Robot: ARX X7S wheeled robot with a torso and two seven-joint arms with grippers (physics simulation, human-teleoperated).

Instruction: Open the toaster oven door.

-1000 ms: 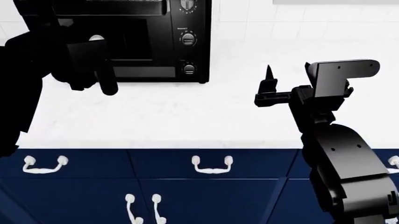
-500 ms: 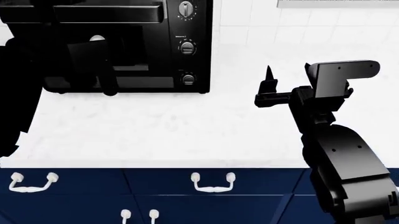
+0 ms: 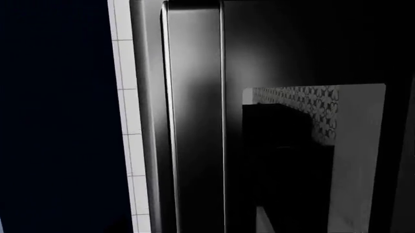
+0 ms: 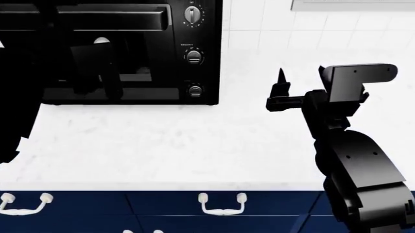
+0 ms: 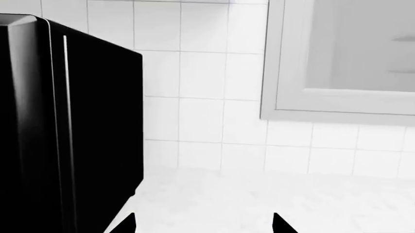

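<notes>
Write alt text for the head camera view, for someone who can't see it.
A glossy black toaster oven stands on a white counter, its door shut, with the robot's dark left arm in front of it. The right pincer hangs over bare counter to the right, holding nothing; navy cabinets run below.

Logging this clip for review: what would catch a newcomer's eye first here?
The glossy black toaster oven at the back left of the white counter, its door shut, handle along the top edge. The left arm looms dark before it. The right gripper hovers over bare counter to the right.
</notes>
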